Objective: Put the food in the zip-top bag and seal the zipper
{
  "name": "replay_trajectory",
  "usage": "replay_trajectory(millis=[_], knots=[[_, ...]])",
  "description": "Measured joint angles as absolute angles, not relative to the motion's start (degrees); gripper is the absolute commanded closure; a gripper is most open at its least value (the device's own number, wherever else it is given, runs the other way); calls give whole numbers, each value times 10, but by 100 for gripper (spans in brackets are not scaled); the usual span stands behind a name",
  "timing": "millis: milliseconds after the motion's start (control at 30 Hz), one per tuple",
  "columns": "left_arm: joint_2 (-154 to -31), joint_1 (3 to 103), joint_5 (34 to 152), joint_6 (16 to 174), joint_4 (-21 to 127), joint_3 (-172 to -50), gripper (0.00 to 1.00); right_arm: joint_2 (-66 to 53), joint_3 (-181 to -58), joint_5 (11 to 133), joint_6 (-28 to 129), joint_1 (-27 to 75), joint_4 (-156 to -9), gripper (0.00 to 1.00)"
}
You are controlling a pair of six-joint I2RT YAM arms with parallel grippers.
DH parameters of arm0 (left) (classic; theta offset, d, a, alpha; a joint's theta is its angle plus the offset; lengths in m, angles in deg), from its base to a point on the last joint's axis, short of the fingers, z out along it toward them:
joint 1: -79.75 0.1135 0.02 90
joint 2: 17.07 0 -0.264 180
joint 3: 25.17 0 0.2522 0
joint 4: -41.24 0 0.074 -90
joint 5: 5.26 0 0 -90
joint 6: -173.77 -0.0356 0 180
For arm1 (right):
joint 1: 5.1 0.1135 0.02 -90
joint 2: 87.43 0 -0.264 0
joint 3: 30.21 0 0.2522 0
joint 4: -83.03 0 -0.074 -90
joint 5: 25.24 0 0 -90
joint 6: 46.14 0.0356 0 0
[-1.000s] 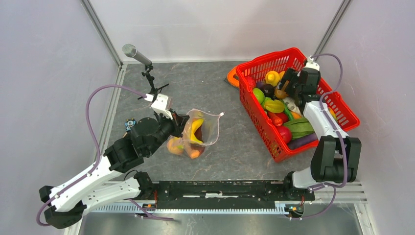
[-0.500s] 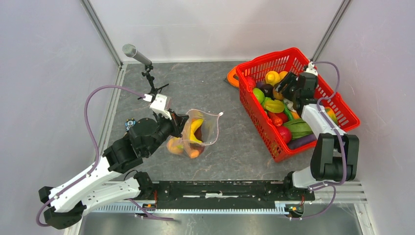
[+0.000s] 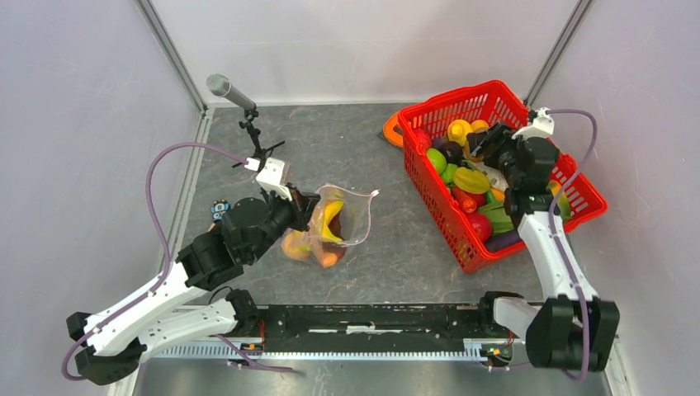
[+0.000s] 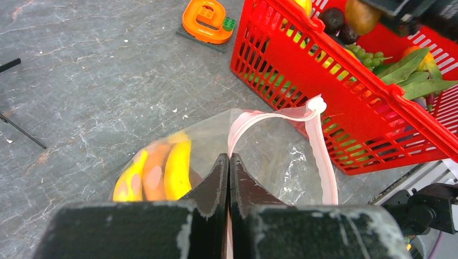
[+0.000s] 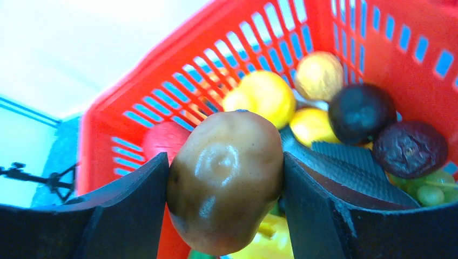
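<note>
The clear zip-top bag (image 3: 353, 221) lies mid-table with a yellow banana (image 4: 175, 170) and orange pieces inside. My left gripper (image 4: 228, 162) is shut on its pink zipper (image 4: 324, 156) at the bag's near edge, and the mouth gapes open. More food fills the red basket (image 3: 578, 183) at the right. Over that basket my right gripper (image 5: 224, 162) is shut on a brown kiwi (image 5: 227, 210), held clear above the other pieces. In the top view the right gripper (image 3: 481, 145) hovers over the basket's middle.
A flat orange ring (image 3: 391, 130) lies just left of the basket's far corner. A microphone on a small stand (image 3: 248, 115) stands at the back left. The basket's wall (image 4: 345, 70) rises close to the bag's right side.
My right gripper has closed on the brown kiwi and lifted it out of the pile, the arm swinging up. The left gripper and the bag have not moved.
</note>
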State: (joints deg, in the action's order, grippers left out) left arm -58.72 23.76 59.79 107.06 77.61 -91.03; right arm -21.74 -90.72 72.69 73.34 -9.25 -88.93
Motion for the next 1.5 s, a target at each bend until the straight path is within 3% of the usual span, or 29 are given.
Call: replay_trajectory(millis=[400,867,1300,1500], knots=[[-592,238,600,1071,775,-910,95,-324,-862,939,753,-67,-993,61],[-601,238,614,1072,772,-910,94,-380,-860,1111,675,177,-1056,61],[-618,238,626,1072,772,-911,94,-280,-952,993,461,425,-892,61],[-617,238,626,1072,773,-914,94,-224,-991,911,406,471,-834,50]])
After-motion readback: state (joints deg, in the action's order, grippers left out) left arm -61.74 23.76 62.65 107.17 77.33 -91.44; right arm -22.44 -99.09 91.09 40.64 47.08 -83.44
